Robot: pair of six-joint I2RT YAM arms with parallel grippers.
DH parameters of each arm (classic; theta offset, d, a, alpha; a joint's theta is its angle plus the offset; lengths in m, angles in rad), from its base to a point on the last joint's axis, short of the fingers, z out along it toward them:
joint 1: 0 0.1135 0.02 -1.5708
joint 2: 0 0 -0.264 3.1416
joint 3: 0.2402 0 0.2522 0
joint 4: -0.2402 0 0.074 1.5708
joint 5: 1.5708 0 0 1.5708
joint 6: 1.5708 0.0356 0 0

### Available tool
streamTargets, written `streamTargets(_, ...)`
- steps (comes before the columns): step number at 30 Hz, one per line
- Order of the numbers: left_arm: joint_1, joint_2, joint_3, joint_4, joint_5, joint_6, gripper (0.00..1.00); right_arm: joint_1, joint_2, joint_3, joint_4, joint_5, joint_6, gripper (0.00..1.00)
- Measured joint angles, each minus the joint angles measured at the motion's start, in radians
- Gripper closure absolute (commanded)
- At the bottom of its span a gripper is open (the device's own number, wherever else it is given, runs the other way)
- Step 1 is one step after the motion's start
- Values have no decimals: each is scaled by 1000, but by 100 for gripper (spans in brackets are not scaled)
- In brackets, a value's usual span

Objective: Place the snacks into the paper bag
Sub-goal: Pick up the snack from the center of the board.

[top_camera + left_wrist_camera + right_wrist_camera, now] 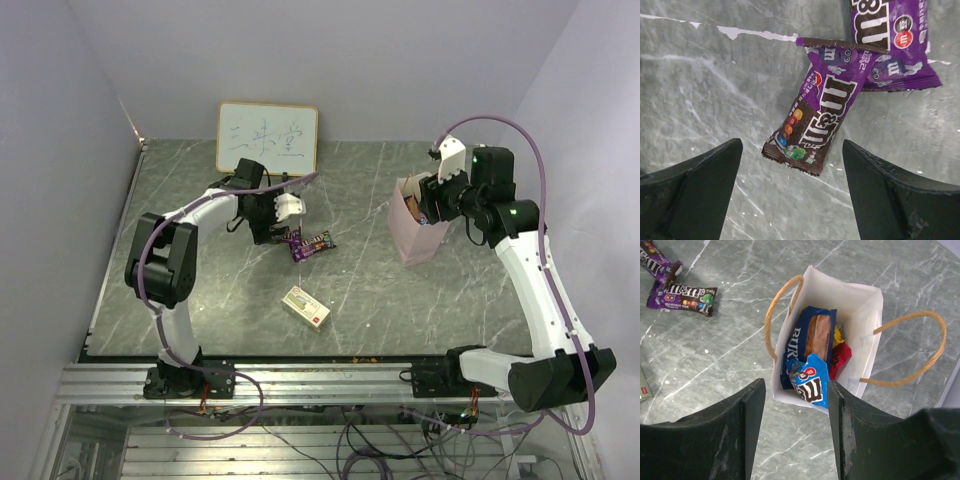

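The pale pink paper bag point(415, 238) stands open at the right. In the right wrist view the bag point(860, 300) holds a dark blue crisp bag point(801, 337), a red-yellow wrapper point(841, 354) and a light blue packet point(813, 384) leaning on its near rim. My right gripper point(796, 385) is open just above that rim, and it shows from above point(432, 200). Two purple packets point(310, 243) lie mid-table. My left gripper point(272, 228) is open and low over them. One purple packet point(821, 120) lies just ahead of its fingers and the other point(892, 42) beyond. The left gripper point(792, 146) holds nothing.
A small white and red box point(306, 307) lies near the table's front. A white writing board point(267, 137) leans on the back wall. The bag's tan handles point(932, 347) splay outwards. Walls close in on left and right.
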Motion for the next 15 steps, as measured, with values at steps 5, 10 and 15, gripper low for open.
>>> streamTargets(5, 0, 91, 63, -40, 5, 90, 8, -2, -32, -29, 3, -30, 1, 47)
streamTargets(10, 0, 153, 115, -85, 10, 123, 20, -5, -44, -50, 12, -50, 0, 47)
streamTargets(15, 0, 172, 130, -117, 17, 127, 36, -7, -46, -56, 16, -61, 0, 47)
